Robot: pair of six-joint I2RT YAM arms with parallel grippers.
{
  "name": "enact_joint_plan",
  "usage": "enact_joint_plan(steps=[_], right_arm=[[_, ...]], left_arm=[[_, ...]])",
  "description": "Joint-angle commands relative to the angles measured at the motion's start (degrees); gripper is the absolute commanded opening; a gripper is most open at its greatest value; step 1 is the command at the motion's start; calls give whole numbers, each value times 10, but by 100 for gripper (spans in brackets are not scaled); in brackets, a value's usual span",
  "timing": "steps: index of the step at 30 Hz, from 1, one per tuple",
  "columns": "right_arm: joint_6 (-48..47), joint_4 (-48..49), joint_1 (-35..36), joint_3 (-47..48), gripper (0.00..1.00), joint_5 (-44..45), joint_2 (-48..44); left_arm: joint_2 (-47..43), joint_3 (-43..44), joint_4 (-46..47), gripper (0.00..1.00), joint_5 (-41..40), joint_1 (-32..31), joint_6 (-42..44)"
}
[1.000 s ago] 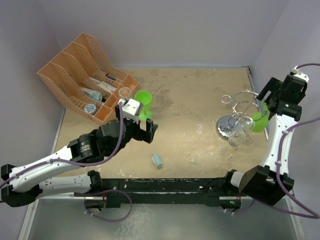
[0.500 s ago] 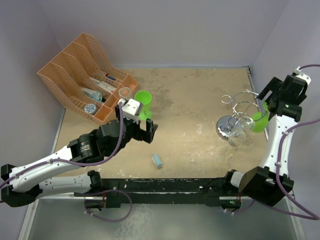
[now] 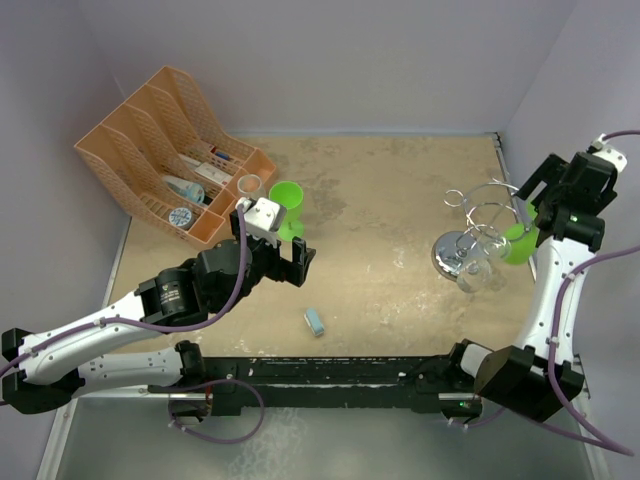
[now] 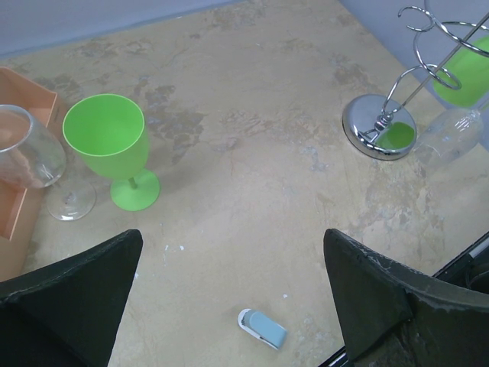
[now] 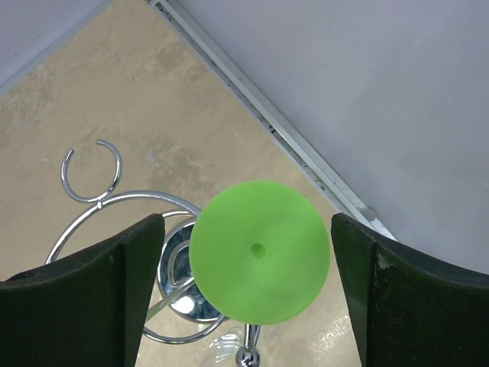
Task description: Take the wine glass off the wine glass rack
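The chrome wine glass rack (image 3: 468,238) stands at the right on its round mirror base (image 4: 380,126). A green wine glass (image 3: 520,243) hangs upside down from one wire arm; its round foot (image 5: 260,251) faces up. A clear wine glass (image 3: 478,272) hangs on the near side, also seen in the left wrist view (image 4: 451,138). My right gripper (image 5: 246,252) is open above the green foot, one finger on each side, not touching it. My left gripper (image 3: 298,262) is open and empty over the table at centre left, also seen in its own wrist view (image 4: 233,245).
A second green wine glass (image 3: 288,205) and a clear glass (image 3: 248,187) stand upright near the orange file organizer (image 3: 165,150) at the back left. A small blue-grey object (image 3: 315,322) lies near the front edge. Walls close in behind and to the right of the rack.
My right wrist has risen slightly above the rack. The left arm and the glasses have not moved.
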Motion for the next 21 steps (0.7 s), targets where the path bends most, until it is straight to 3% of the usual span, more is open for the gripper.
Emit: enact_joint_plan(steps=[1,9,14,18,21], right_arm=[[7,-6,-1,-4,91,14,-11],[44,-13,-3,15,89,41,-25],[84,-6,-7,3,91,28,-55],[145,10,-8,-18,100,24,-93],[185,25,-9,-39,98,9,-119]], left_arm=[[-8,-4,14,100,-10,-4,9],[-7,-4,14,100,-10,-5,9],[-8,-4,14,100,-10,-5,8],[-9,-5,14,100,-11,-5,9],[-10,-5,15,100,-11,-5,9]])
